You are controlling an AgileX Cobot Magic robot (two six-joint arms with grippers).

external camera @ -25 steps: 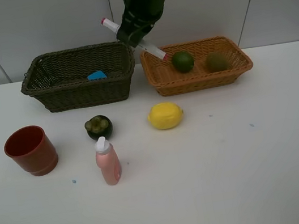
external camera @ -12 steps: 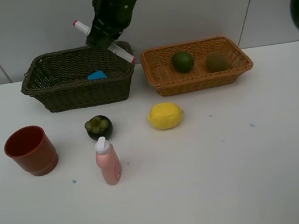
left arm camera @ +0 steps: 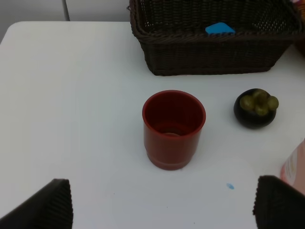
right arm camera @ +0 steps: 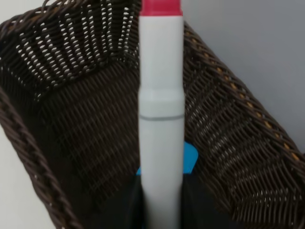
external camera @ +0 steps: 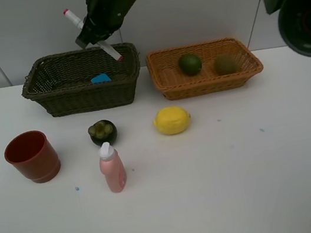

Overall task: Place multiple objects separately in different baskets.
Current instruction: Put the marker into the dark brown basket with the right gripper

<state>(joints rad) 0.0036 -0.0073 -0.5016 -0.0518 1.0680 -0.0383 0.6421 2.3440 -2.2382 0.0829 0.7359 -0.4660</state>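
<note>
Our right pincer is clamped on the white marker. It holds the marker tilted in the air over the dark basket, above the rim. The blue eraser lies inside that basket.

The dark basket sits by the back edge of the counter, toward the left. The orange basket sits just beside it, with the lime and the kiwi inside.

Our left pincer stands wide apart over the counter near the red cup, which is close to the left edge. The mangosteen, pink bottle and lemon stand in the middle, apart from one another.

The biggest open room is along the front edge and toward the right front corner.
</note>
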